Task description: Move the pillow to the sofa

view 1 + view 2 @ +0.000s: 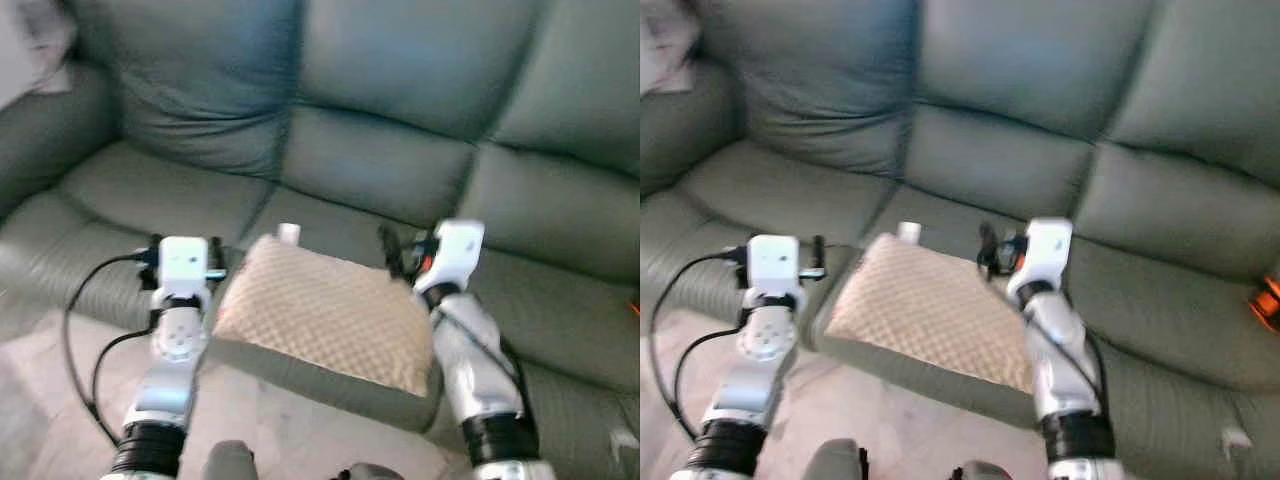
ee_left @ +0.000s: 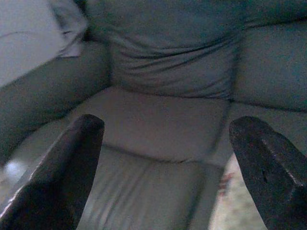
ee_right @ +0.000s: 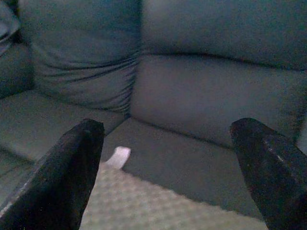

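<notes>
Pillow (image 1: pixel 325 325) lies on the front edge of the sofa (image 1: pixel 400 170) seat, between the left gripper (image 1: pixel 185 245) at 9 o'clock and the right gripper (image 1: pixel 405 250) at 2 o'clock; backrest cushions stand behind, at 12 o'clock.

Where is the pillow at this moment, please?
In the left eye view, the pillow lies between the left gripper and the right gripper, over the front edge of the sofa.

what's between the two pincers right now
The tan quilted pillow lies between the left pincer and the right pincer, its far edge over the grey-green sofa seat. The head views show this.
</notes>
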Controlling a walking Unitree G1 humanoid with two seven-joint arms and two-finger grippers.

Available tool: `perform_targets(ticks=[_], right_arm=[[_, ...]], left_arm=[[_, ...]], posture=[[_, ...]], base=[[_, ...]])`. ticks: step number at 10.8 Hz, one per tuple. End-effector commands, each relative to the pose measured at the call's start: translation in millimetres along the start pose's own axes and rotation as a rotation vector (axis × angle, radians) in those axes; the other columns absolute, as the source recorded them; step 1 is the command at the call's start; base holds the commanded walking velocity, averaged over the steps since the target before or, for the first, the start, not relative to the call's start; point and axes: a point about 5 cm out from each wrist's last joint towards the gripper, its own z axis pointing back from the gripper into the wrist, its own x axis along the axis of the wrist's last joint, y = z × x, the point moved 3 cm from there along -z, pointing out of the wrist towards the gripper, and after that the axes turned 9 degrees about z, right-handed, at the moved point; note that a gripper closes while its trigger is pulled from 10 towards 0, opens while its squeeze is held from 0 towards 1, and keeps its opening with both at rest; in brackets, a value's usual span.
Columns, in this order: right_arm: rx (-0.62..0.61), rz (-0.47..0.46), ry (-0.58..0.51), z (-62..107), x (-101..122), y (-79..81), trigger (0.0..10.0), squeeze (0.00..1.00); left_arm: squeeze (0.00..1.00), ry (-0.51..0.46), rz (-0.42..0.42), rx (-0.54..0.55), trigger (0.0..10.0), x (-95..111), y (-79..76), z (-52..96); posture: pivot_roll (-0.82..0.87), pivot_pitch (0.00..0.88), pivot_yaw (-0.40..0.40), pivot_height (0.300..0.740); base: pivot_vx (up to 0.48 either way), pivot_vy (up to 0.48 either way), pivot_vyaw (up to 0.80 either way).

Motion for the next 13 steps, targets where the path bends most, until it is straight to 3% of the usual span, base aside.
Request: perform_targets(ticks=[1,3,5,7,10,13], right_arm=[[0.005,0.015,0.011,3.5,-6.2,2.5,10.0,0.00],[-0.058,0.001,0.044,15.9,-14.4,-5.2,10.0,0.00],[-0.045,0.045,0.057,36.5,-22.8,-8.5,10.0,0.00],[-0.023,0.044,0.066,33.5,-24.0,-6.2,10.0,0.00],[-0.008,0.050,0.052,24.8,-19.0,-5.8,10.0,0.00],[-0.030,0.058,0.040,16.7,-14.8,-14.3,10.0,0.00]], left_arm=[[0.00,0.015,-0.016,-0.009,10.0,-7.2,-0.5,4.5],[0.00,0.002,-0.028,-0.072,10.0,-8.6,-9.6,15.9],[0.00,0.010,-0.019,-0.065,10.0,-14.1,-6.3,36.0],[0.00,0.043,-0.010,-0.113,10.0,-21.2,-15.8,44.3],[0.00,0.068,0.080,-0.155,10.0,-18.4,-28.6,39.7],[0.00,0.025,0.048,-0.181,10.0,-10.5,-32.2,37.1]], posture=[[0.03,0.000,-0.071,0.740],[0.04,0.000,-0.075,0.740],[0.06,0.000,-0.076,0.740],[0.06,0.000,-0.077,0.740],[0.05,0.000,-0.079,0.740],[0.06,0.000,-0.076,0.740]], base=[[0.000,0.000,0.00],[0.000,0.000,0.00],[0.000,0.000,0.65],[0.000,0.000,0.68],[0.000,0.000,0.68],[0.000,0.000,0.69]])
